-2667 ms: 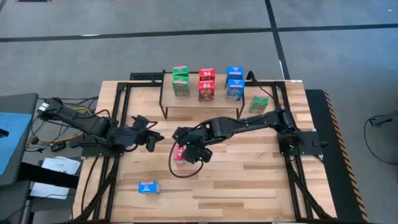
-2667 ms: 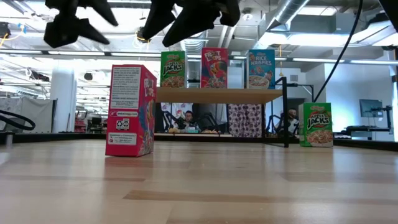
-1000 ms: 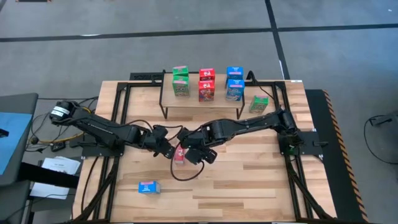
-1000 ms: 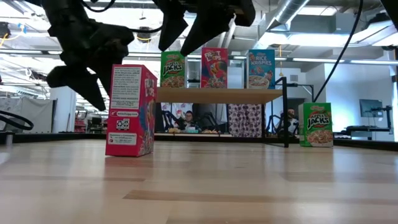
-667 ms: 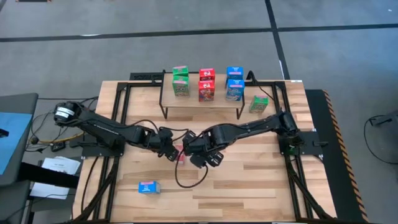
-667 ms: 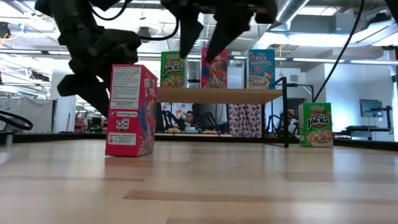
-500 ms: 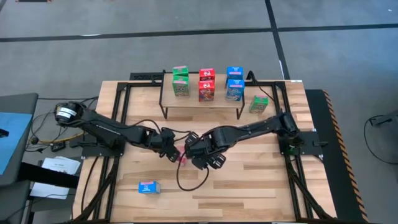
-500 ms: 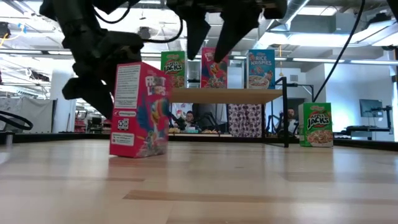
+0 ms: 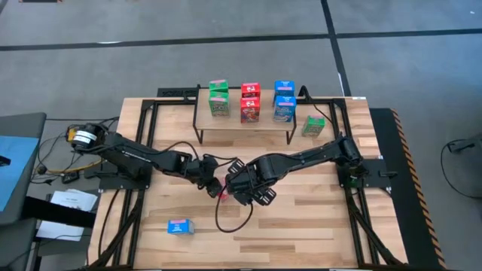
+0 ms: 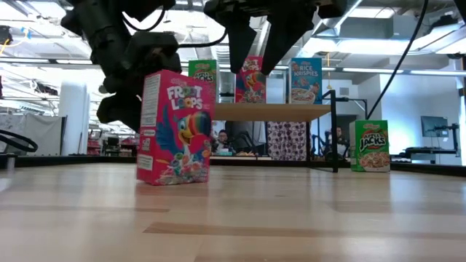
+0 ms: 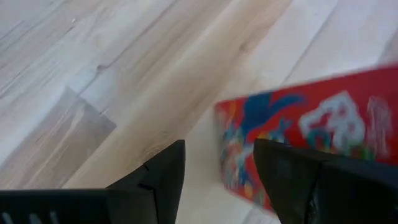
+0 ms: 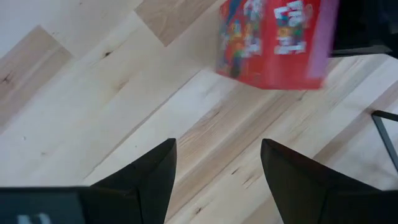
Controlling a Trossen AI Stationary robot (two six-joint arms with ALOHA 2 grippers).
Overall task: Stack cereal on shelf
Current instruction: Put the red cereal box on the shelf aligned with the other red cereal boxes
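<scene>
A red cereal box (image 10: 175,127) stands upright on its bottom on the table, printed front toward the near edge; the high view shows it as a red patch (image 9: 223,193). My left gripper (image 11: 217,168) is open at the box's upper left, slanting down. My right gripper (image 12: 217,162) hangs open above the box (image 12: 273,43), a little to its right, touching nothing. The shelf (image 9: 242,126) at the far side carries green (image 9: 218,102), red (image 9: 250,104) and blue (image 9: 284,104) boxes. My left gripper is open, and one finger (image 11: 286,180) lies against a broad printed face of the red box near its upright edge (image 11: 233,143); the other finger stands free. The fingers come slanting down from the table's left. The box stays upright on the table.
A green box (image 9: 313,126) stands on the table right of the shelf. A blue box (image 9: 180,226) stands upright near the front left. Black frame rails (image 9: 143,150) run along both table sides. Bare wood lies to the near right.
My left gripper has gone right and down against the red box. The box has turned about on its bottom, from narrow side to printed front facing the near edge, and slid a little right. My right gripper has drifted right above it and tipped further down.
</scene>
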